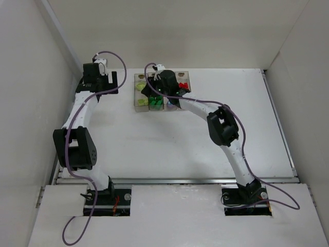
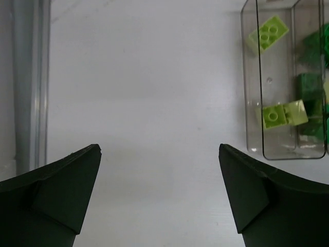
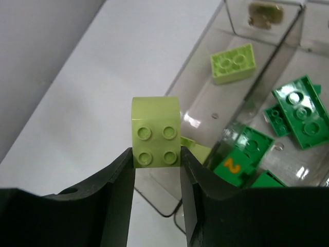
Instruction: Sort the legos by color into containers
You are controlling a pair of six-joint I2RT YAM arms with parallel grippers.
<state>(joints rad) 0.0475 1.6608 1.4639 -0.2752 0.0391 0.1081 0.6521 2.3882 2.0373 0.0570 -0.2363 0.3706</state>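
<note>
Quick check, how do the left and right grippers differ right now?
The left gripper is open wide and empty; the right gripper is shut on a yellow-green brick. The left gripper is over bare table beside the boxes; the right gripper is at the boxes, by the compartment with other yellow-green bricks. Both have the same dark fingers.

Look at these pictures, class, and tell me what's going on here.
The right gripper holds a yellow-green brick above the containers, by the box that has more yellow-green bricks in it. The left gripper is open and empty over the table beside them. Other boxes already hold dark green bricks and red bricks.
</note>
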